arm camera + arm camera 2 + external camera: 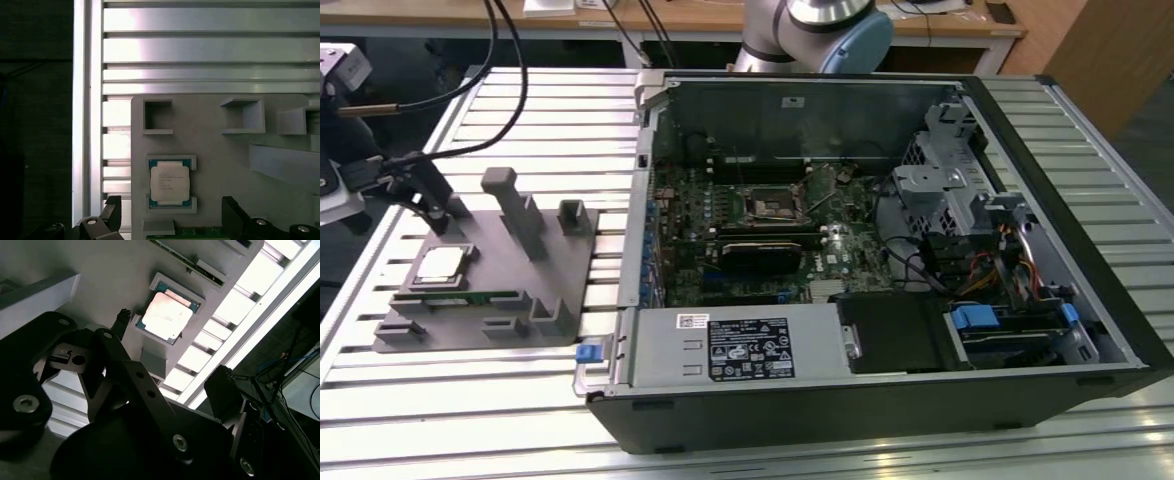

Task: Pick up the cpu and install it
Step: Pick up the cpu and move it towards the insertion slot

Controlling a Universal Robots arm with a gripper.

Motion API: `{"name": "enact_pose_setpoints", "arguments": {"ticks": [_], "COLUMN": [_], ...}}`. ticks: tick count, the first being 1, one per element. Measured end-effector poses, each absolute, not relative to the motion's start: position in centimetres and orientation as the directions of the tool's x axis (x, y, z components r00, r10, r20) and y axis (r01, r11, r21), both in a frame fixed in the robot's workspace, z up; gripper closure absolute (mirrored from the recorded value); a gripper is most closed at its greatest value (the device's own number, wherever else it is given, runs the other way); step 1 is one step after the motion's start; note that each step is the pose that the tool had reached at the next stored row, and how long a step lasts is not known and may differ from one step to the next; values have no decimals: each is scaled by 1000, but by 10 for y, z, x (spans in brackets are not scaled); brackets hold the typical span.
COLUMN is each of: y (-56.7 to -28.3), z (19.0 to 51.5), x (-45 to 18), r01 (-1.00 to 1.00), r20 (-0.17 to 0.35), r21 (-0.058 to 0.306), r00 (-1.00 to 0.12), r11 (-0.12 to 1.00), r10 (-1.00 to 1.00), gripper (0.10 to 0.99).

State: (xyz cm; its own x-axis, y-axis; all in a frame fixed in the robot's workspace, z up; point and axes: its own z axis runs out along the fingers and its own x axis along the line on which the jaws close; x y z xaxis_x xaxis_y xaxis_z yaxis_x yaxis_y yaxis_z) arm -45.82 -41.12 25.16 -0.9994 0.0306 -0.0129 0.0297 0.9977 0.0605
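Gripper (172, 214) is seen open in both wrist views. Two dark fingers (114, 212) are spread wide and nothing is held between them. In the second wrist view the gripper (170, 352) is shown the same way, jaws apart and empty.

The cpu (170, 182) is seen through the gap between the fingertips, farther from the camera. No finger contact with it is seen. Its silver top faces up and it is seated flat in a shallow raised pocket (192, 161) of a grey fixture plate (215, 145). A green memory stick (200, 232) is laid on the plate just beside that pocket.

In the exterior view the gripper (420, 190) is placed at the left of the frame, over the left part of the fixture plate (567, 275). The cpu (440, 265) is seen just below it in the picture, in its pocket, with the memory stick (460, 297) beside it. The plate is rested on a slatted metal table (480, 400).

An open computer case (881, 400) is laid on the table at the centre and right of the frame, well apart from the cpu. The green motherboard (707, 220) is exposed inside it, and its black-framed socket (774, 205) is seen unfilled. Part of the arm (814, 25) is seen at the top centre, behind the case.
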Motion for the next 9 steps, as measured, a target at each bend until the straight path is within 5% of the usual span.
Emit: {"name": "enact_pose_setpoints", "arguments": {"ticks": [9], "y": [-413], "z": [244], "x": [-458], "r01": [27], "r20": [-12], "r21": [61], "r00": [-1000], "r11": [998], "r10": [28], "gripper": [208]}}
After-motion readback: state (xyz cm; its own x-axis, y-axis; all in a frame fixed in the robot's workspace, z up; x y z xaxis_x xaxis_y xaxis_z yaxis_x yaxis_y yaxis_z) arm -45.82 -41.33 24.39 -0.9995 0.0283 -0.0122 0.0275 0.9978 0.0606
